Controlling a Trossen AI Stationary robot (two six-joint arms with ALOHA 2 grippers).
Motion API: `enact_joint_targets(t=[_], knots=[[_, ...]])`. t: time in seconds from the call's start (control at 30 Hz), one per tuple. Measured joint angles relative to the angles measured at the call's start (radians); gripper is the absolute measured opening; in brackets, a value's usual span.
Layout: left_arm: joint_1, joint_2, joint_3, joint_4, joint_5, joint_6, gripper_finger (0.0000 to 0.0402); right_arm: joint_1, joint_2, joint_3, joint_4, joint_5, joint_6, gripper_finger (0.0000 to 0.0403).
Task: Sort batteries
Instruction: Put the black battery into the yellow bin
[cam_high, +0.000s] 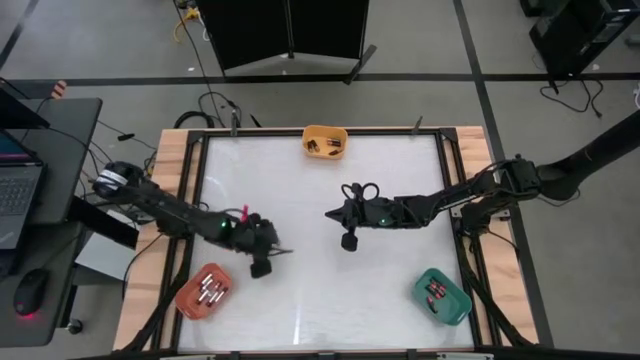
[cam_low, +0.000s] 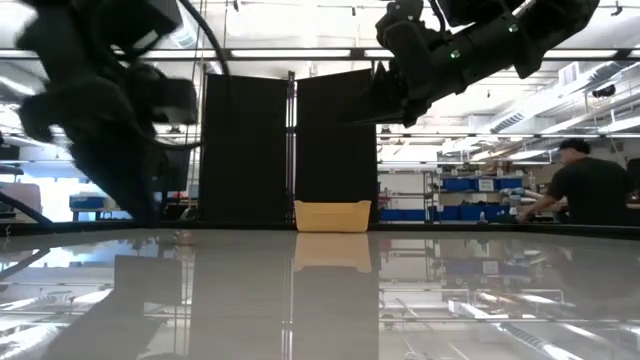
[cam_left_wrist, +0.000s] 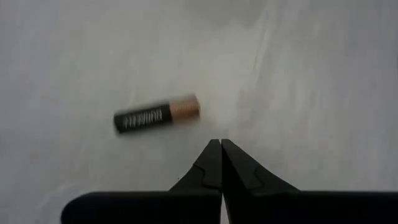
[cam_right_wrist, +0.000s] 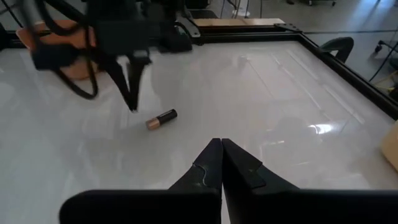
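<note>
Left hand (cam_left_wrist: 221, 144) pressed together, empty, battery (cam_left_wrist: 157, 115) loose beside; right hand (cam_right_wrist: 221, 144) likewise.

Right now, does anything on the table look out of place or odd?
Yes: one black-and-copper battery lies loose on the white table, outside every bin. The left gripper is shut empty just beside it, not on it.

Bright overhead light, glare streaks on glossy table (cam_right_wrist: 323, 129), left arm motion-blurred
</note>
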Motion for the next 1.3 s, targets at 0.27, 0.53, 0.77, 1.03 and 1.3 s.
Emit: enact_joint_targets(t=[0.27,0.53,0.77,1.03,1.3], knots=[[0.095,0.004,-0.123,0.296,0.042,0.029,0.0002,0.000,0.000,0.000,0.000,0.003,0.020,0.0011],[0.113,0.006,-0.122,0.398,-0.023,0.169,0.0002,0.000,0.000,0.000,-0.001,0.002,0.068,0.0016],[0.151,0.000,0.026,0.090,0.003,0.436,0.0026,0.001,0.000,0.000,-0.001,0.002,0.072,0.0031],[0.287,0.032,0.166,-0.023,0.113,0.790,0.0092,0.001,0.001,0.000,-0.002,-0.001,0.070,0.0027],[0.433,0.170,0.252,-0.037,0.337,0.940,0.0154,0.001,0.002,0.000,-0.042,-0.002,0.064,0.0028]])
